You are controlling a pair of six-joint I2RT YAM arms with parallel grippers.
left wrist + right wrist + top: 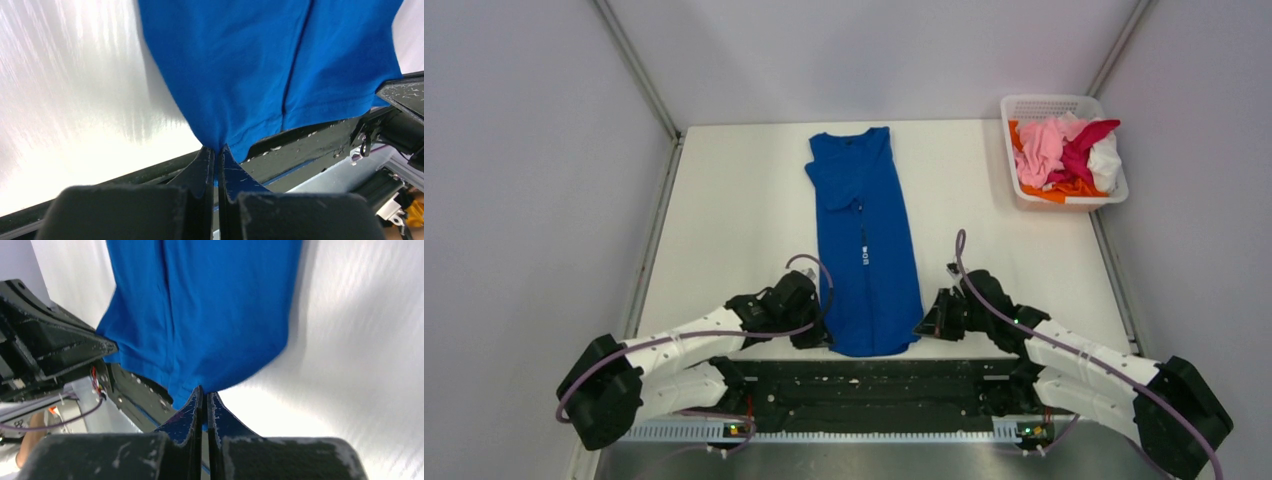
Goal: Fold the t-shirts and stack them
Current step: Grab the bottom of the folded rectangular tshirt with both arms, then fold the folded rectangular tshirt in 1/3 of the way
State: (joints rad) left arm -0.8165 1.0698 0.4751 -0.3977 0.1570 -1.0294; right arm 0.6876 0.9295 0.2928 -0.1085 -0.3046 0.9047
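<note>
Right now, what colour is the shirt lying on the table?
The shirt is royal blue; the top external view shows it best.

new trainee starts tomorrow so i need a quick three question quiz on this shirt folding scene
1. True or false: the blue t-shirt lies bunched up inside the white basket.
2. What are the left gripper and right gripper doing?
A) hanging open, holding nothing
B) each shut on a near hem corner of the blue t-shirt
C) both shut on its collar
3. Fill in: seen from the top camera, the basket stands at the far ___ corner of the table.

Key: 1 false, it lies stretched out on the table; 2 B; 3 right.
</note>
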